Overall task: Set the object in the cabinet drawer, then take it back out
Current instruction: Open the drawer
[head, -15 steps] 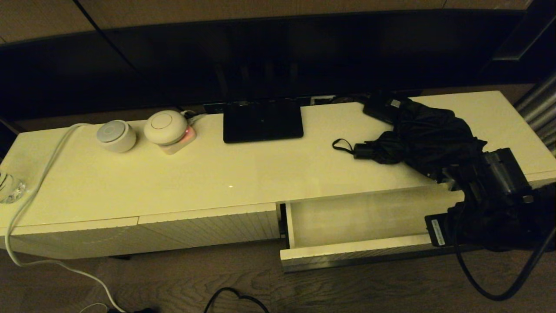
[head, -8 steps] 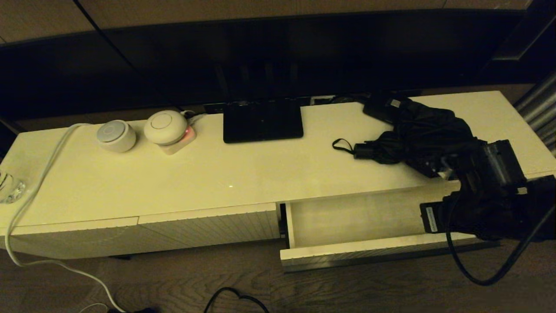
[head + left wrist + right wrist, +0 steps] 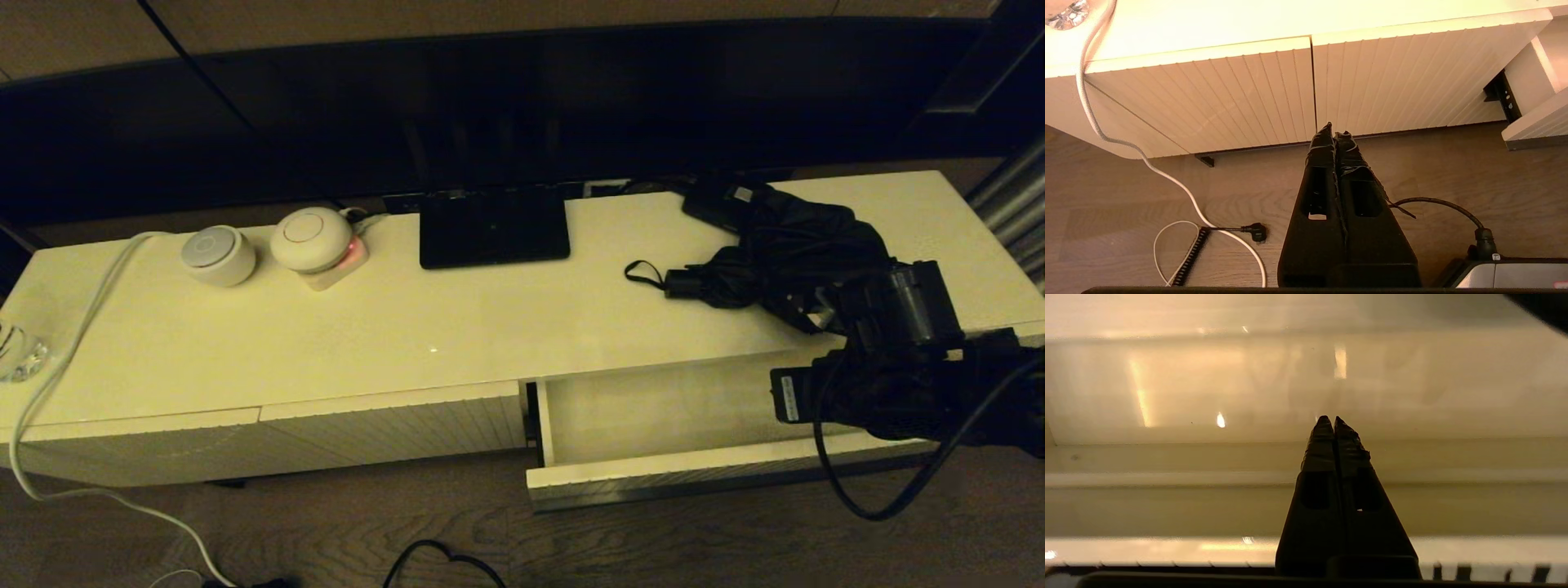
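The black folding umbrella (image 3: 784, 249) lies on the cabinet top at the right, its short handle (image 3: 684, 286) and thin loop (image 3: 641, 273) pointing left. Below it the cream drawer (image 3: 669, 478) stands pulled out, and its pale interior (image 3: 1208, 510) holds nothing in view. My right arm (image 3: 898, 327) hangs over the drawer's right end, just in front of the umbrella's fabric. The right gripper (image 3: 1329, 420) is shut and holds nothing. The left gripper (image 3: 1334, 131), also shut and empty, hangs low over the floor before the closed ribbed fronts (image 3: 1392, 81).
On the cabinet top are a flat black device (image 3: 494, 224), two round white devices (image 3: 219, 255) (image 3: 312, 238), a white cable (image 3: 73, 343) and a glass (image 3: 16, 351). A small black box (image 3: 718, 200) lies behind the umbrella. Cables lie on the floor (image 3: 1216, 228).
My right arm has moved to the left over the open drawer, closer to the umbrella. The umbrella and drawer have stayed where they were.
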You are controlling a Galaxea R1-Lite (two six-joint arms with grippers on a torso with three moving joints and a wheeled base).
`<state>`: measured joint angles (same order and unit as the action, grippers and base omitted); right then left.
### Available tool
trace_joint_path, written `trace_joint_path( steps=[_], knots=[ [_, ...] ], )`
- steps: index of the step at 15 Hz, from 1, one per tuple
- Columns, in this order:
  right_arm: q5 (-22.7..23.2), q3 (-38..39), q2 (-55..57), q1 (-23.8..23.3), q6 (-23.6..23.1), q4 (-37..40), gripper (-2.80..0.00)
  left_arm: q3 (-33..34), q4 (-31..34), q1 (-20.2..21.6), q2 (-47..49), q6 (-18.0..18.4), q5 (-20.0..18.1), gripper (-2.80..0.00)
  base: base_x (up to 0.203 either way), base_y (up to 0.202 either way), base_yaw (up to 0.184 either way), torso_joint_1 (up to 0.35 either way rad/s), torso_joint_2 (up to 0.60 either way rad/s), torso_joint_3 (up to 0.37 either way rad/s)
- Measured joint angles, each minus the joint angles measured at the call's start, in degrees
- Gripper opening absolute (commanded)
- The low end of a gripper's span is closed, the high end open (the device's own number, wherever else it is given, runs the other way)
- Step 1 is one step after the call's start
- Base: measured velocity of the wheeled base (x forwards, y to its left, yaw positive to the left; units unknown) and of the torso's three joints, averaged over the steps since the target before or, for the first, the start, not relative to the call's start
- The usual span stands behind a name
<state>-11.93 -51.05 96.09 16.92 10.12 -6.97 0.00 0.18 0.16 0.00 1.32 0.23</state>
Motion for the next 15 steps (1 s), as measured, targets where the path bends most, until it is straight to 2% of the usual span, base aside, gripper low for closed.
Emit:
trace_joint_path(
  steps=[2,6,15],
  knots=[
    [-0.2,-1.0,1.4,1.3,2.3,-2.5,-2.80,0.0,0.0,0.0,0.0,0.0,0.0,-2.80,0.000,0.000,0.000,0.000,0.00,0.000],
    [-1.6,-1.2,5.0,2.8,2.6,-9.3,-2.80,0.0,0.0,0.0,0.0,0.0,0.0,-2.80,0.000,0.000,0.000,0.000,0.00,0.000],
    [-1.5,0.2,8.8,2.5,2.3,-10.3,-2.80,0.0,0.0,0.0,0.0,0.0,0.0,-2.80,0.000,0.000,0.000,0.000,0.00,0.000]
  ],
)
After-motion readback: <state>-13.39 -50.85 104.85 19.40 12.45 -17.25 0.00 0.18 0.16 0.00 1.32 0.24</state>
